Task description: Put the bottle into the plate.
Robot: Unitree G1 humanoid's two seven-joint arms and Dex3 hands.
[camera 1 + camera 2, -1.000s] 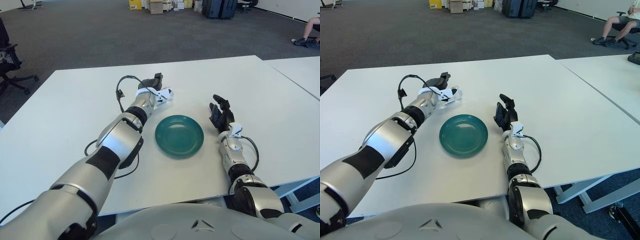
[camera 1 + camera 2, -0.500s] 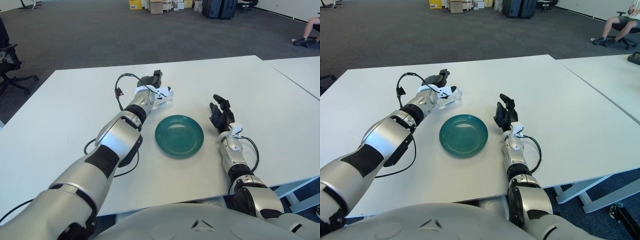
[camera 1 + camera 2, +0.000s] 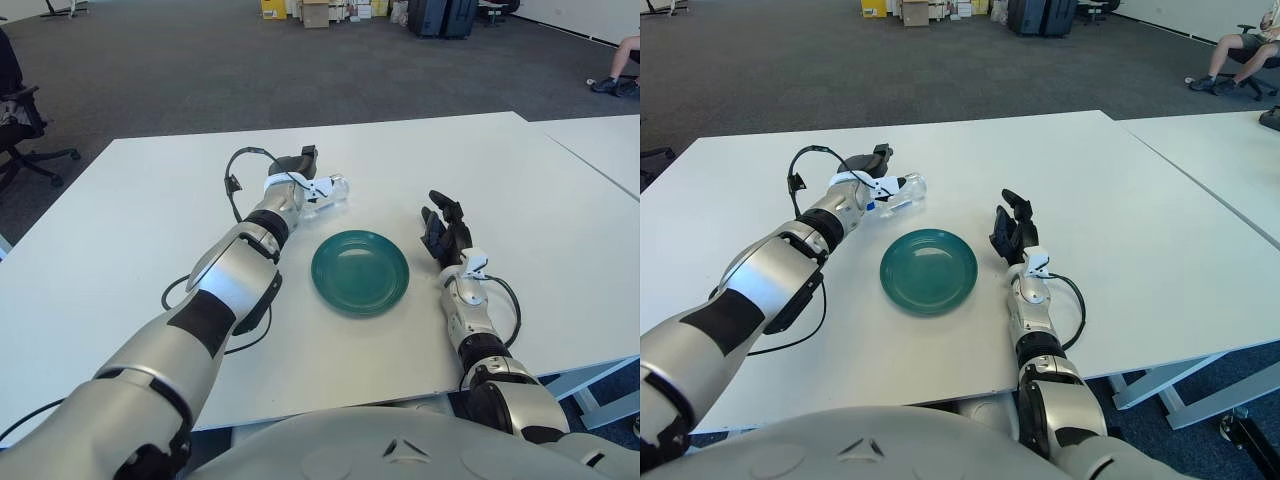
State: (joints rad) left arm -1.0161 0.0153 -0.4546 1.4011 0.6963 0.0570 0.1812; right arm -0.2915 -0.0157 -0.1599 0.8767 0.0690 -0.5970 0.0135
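Note:
A clear plastic bottle (image 3: 328, 190) lies on its side on the white table, just beyond the upper left of the green plate (image 3: 360, 271). My left hand (image 3: 303, 172) is at the bottle's left end, its fingers spread beside it without a grip. The bottle rests on the table, apart from the plate. My right hand (image 3: 443, 228) is held above the table to the right of the plate, fingers relaxed and holding nothing.
A black cable (image 3: 234, 178) loops from my left wrist over the table. A second white table (image 3: 600, 140) stands to the right across a narrow gap. An office chair (image 3: 20, 120) stands at the far left, boxes and a seated person far back.
My left hand has shifted a little left and back, leaving more of the bottle showing. The bottle, the plate and my right hand have stayed in place.

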